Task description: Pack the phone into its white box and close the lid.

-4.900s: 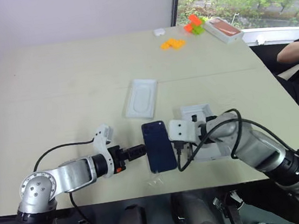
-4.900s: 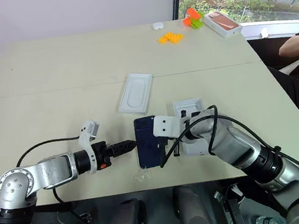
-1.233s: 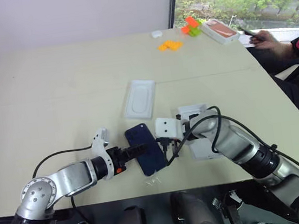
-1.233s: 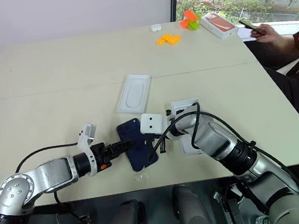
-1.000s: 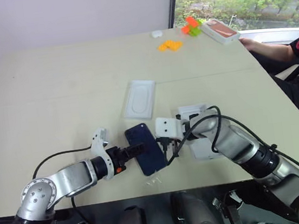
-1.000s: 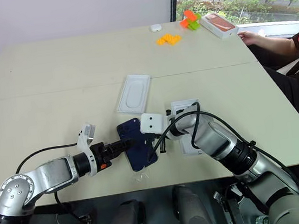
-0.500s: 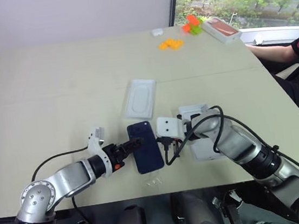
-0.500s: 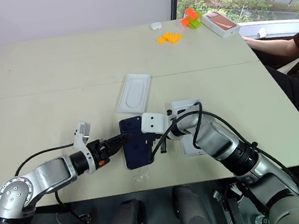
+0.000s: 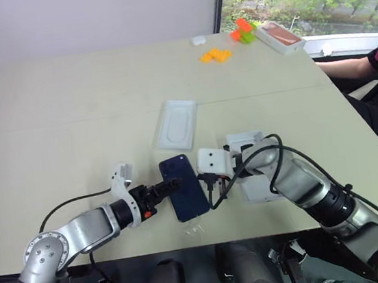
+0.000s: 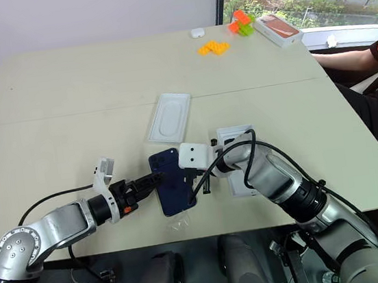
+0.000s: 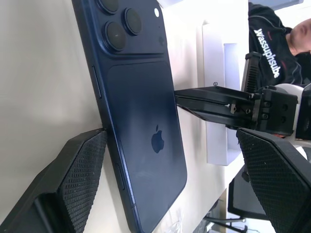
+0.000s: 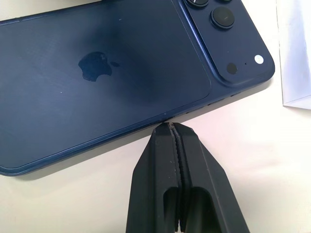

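Fingers of the right gripper (image 12: 176,130) pressed together, empty, tips at the long edge of the slim glossy navy smartphone (image 9: 185,196) lying back-up on the beige table (image 9: 67,108), left gripper (image 11: 170,160) spread wide astride it; apple logo visible, packing not begun, shallow white cardboard box (image 9: 254,175) just beside

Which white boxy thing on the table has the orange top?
The orange-topped box at the far corner by the window. The thin white insert and the white box beside the phone show no orange.
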Controlling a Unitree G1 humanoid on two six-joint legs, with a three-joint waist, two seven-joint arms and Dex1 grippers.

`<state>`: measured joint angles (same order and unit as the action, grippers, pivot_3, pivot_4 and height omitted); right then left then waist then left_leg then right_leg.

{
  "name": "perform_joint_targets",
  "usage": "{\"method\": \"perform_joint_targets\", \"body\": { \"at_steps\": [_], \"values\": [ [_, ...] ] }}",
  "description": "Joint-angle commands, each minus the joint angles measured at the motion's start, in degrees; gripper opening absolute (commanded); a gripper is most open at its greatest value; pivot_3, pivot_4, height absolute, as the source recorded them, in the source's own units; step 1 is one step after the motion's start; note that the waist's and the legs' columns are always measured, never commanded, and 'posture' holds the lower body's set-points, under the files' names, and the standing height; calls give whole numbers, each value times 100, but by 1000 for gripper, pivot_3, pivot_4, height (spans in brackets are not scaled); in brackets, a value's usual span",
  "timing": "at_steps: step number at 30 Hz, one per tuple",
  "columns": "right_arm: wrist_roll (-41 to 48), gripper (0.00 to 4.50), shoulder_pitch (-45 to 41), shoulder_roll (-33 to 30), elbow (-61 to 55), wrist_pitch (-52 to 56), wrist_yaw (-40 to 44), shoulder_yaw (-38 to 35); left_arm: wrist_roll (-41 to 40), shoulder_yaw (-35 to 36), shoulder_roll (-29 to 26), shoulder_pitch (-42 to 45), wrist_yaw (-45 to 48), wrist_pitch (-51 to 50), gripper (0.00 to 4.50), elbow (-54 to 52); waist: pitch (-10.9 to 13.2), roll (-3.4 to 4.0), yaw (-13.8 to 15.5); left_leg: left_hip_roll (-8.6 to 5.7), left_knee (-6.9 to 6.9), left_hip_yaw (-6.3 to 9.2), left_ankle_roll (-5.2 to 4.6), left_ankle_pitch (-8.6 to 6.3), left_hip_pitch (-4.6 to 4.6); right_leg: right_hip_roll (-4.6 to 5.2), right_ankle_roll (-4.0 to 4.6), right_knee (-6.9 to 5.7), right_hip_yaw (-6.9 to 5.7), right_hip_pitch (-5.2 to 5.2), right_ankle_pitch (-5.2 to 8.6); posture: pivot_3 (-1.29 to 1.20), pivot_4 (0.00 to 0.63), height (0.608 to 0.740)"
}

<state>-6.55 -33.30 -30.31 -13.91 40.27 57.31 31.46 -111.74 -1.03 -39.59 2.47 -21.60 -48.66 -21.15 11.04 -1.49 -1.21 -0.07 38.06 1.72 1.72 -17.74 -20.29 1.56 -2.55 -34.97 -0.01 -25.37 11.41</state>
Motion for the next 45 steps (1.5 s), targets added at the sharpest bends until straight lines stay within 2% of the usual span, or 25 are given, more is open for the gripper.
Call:
{"method": "perform_joint_targets", "body": {
  "at_steps": [1, 11, 25, 45],
  "values": [
    [59, 46, 128, 64, -71, -41, 80, 247, 74, 106, -188, -44, 54, -83, 4500, -128, 0, 0, 0, 0, -1, 0, 0, 0, 0, -1, 0, 0, 0, 0, 0, 0, 150, 740],
    [4, 46, 77, 130, 31, -101, -16, 229, 156, 39, -595, 1, -173, -190, 4500, 27, 1, 1, -9, 3, -3, 0, 0, 0, 1, -1, 0, 1, 0, -2, 1, 0, 150, 740],
    [-88, 46, -177, 425, 410, -461, 175, 529, -125, -118, -105, 25, -170, -58, 4500, -91, 0, 1, -2, 3, -3, 0, 0, 0, 5, 0, 0, 1, 0, 1, 0, 0, 150, 740],
    [-215, 46, -216, 688, 760, -660, 415, 578, -126, -31, 199, -152, -19, 17, 4500, -370, -3, -1, -17, 10, -3, 3, 2, -1, 29, -3, 0, 0, -1, 18, 1, 0, 150, 740]
  ]
}}
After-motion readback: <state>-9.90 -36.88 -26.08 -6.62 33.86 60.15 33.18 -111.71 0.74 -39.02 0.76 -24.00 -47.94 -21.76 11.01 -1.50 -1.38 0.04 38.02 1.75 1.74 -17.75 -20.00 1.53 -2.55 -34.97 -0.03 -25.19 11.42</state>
